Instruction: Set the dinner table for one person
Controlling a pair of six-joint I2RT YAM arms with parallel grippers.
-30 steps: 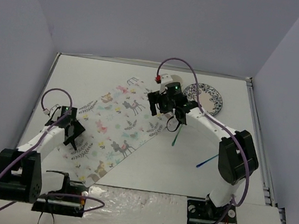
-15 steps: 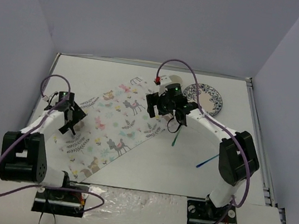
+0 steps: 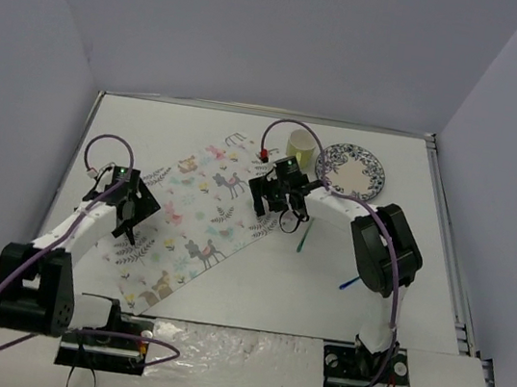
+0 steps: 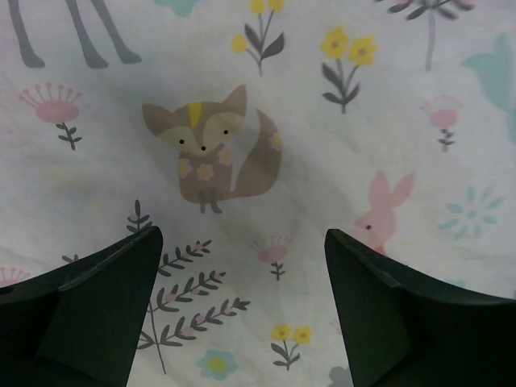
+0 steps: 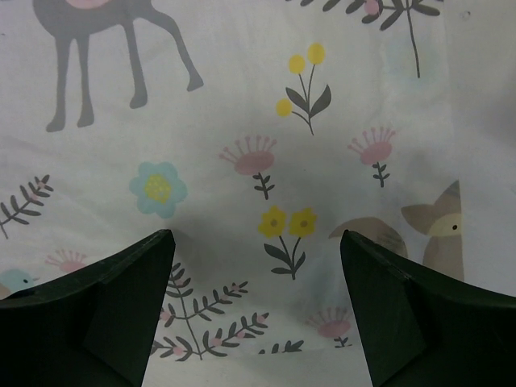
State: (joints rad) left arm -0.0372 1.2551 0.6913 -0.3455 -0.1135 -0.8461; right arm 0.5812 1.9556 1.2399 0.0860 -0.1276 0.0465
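Evidently the floral animal-print placemat (image 3: 197,223) is the concern at this moment: it lies on the white tabletop (image 3: 254,290) at a slant, running from near the left arm's base up toward the far middle, not square to the near edge. The tabletop itself fills the whole floor of the scene, with everything else resting on it.

The left arm (image 3: 78,230) hangs over the placemat's left border, and its wrist view shows the jaws apart with only the printed fox and flowers between them; nothing is gripped. The right arm (image 3: 382,246) reaches across to the placemat's right border, its jaws likewise apart over bare cloth. One arm at each long side looks like a way to pull or turn the cloth evenly, so my judgement is that the mat is being squared up before anything goes on it.

A patterned plate (image 3: 351,169) and a yellow-green mug (image 3: 302,145) sit at the far right, off the placemat. A green utensil (image 3: 302,239) and a blue utensil (image 3: 350,285) lie on bare tabletop to its right; their type is too small to tell. The setting seems at an early stage
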